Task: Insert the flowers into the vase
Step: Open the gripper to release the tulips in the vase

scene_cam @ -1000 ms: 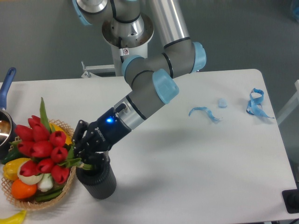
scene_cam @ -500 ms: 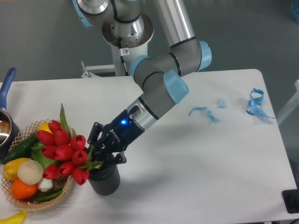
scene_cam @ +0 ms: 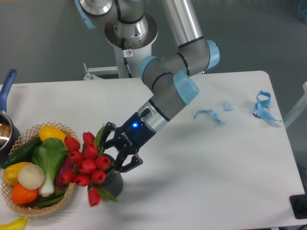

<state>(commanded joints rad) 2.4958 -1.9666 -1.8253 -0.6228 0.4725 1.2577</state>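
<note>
1. Since the earlier frames, the arm [scene_cam: 168, 91] has swung its wrist rightward, carrying the flowers off the basket and over to the vase; the bunch that lay across the basket's vegetables a second ago now sits clear of most of them, tipped over the vase mouth.
2. Across the white bench [scene_cam: 201, 163], the vase serves as the landmark: everything else lies left, right or behind it.
3. The wicker basket [scene_cam: 67, 189] stands just left of the vase, holding a bok choy [scene_cam: 47, 155], a yellow pepper [scene_cam: 50, 132], an orange fruit and other vegetables.
4. The flowers [scene_cam: 88, 165] lean left over the vase, red heads bunched above its rim, one tulip drooping down its left side; stems run toward the mouth, though how deep they go is hidden.
5. The hand [scene_cam: 120, 151] sits just above and behind the vase, its black fingers opening around the stems.
6. The vase [scene_cam: 113, 184] stands upright near the bench's front edge, largely hidden by blooms.
7. Blue ribbon scraps [scene_cam: 209, 116] lie well to the right of the vase, far back.
</note>
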